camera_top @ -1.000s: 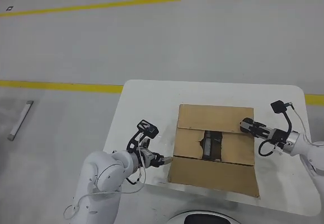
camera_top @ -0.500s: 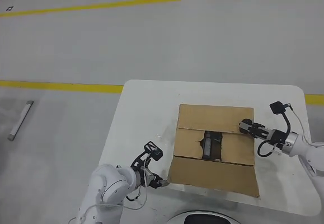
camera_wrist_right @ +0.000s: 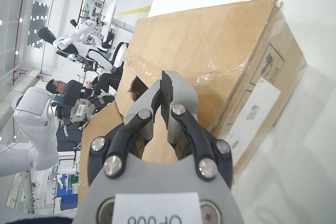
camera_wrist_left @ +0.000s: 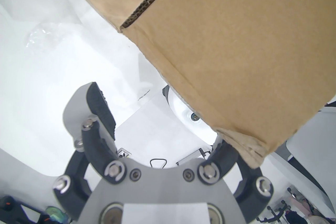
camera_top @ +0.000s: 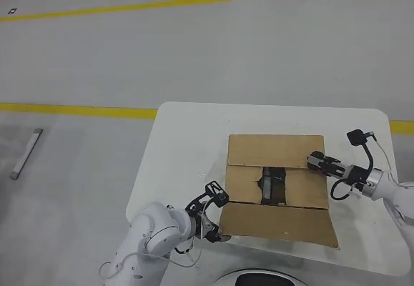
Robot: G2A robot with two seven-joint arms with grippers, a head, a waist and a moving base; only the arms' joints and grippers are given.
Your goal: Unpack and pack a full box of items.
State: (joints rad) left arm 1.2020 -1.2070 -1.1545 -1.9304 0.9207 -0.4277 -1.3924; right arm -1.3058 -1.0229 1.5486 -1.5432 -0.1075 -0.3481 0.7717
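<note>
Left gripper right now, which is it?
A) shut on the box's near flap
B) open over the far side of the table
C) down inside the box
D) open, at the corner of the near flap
D: the left gripper has its fingers spread wide beside the corner of the near flap, so no cardboard is pinched.
</note>
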